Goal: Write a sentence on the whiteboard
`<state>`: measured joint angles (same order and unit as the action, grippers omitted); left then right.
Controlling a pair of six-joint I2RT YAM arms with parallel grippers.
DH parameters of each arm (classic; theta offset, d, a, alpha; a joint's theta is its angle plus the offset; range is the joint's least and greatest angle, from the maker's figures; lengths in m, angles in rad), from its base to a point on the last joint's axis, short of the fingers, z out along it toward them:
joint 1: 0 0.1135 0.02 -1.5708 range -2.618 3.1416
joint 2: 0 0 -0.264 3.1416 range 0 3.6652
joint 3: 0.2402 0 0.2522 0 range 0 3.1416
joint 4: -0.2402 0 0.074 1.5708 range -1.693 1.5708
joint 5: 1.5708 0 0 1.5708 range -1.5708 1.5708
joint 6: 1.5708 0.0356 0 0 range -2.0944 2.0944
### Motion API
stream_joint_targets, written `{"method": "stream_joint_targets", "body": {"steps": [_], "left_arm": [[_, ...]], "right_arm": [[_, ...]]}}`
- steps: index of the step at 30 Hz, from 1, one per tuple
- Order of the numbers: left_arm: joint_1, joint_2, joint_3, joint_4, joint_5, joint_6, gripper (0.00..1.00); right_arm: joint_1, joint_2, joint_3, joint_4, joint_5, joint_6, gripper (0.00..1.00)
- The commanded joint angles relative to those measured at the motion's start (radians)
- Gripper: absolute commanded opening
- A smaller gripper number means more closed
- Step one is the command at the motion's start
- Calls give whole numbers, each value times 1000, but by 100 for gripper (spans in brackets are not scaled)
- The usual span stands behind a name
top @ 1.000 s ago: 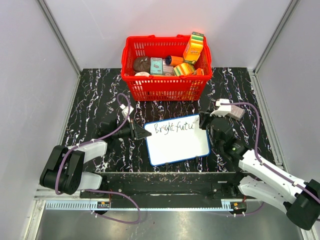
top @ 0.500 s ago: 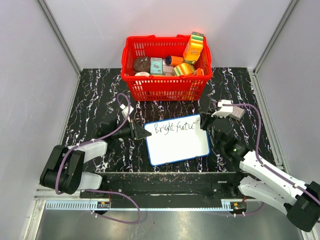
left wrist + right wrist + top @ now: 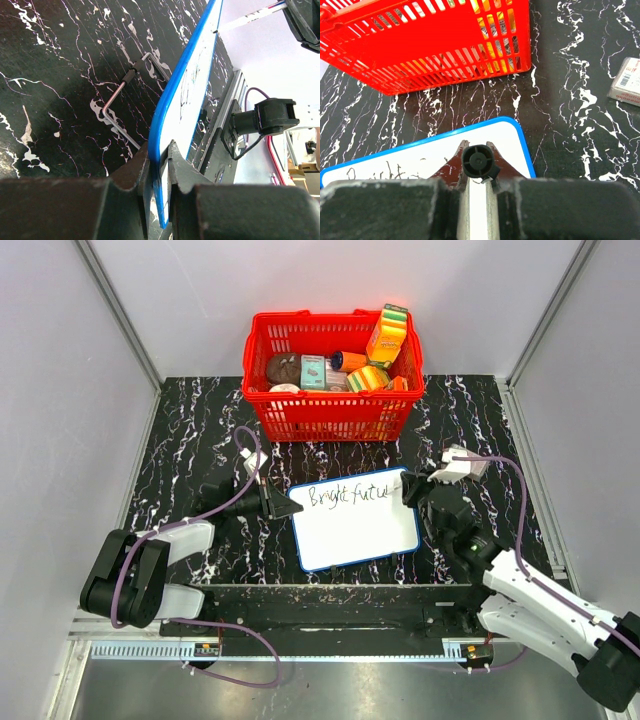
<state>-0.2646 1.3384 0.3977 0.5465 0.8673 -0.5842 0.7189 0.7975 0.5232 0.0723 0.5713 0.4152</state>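
Observation:
The whiteboard (image 3: pixel 355 525), white with a blue rim, is held tilted above the black marble table in front of the red basket. Black lettering (image 3: pixel 346 495) along its top edge reads about "Bright futur". My left gripper (image 3: pixel 288 508) is shut on the board's left edge; the left wrist view shows the blue rim (image 3: pixel 159 165) pinched between the jaws. My right gripper (image 3: pixel 412 490) is shut on a black marker (image 3: pixel 479 161), held upright over the board's top right corner (image 3: pixel 512 131), at the end of the lettering.
The red basket (image 3: pixel 332 412) full of groceries stands just behind the board. A small grey packet (image 3: pixel 628 81) lies on the table to the right. A bent metal wire (image 3: pixel 120 102) lies under the board's left side. Grey walls enclose the table.
My right gripper has moved right along the top line with the marker. The lettering has grown from "Bright futu" by one more stroke. The left gripper has not moved.

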Motion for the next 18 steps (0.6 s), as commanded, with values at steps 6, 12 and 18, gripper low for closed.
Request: {"method": "stream_joint_targets", "body": {"steps": [6, 12, 18], "left_arm": [[5, 27, 7, -39, -122, 116, 0], [5, 27, 6, -39, -120, 116, 0], [5, 28, 6, -37, -122, 116, 0]], "right_arm": [[-7, -6, -14, -39, -1, 23, 0], [-7, 14, 21, -17, 33, -6, 0], [-7, 40, 57, 0, 53, -32, 0]]}}
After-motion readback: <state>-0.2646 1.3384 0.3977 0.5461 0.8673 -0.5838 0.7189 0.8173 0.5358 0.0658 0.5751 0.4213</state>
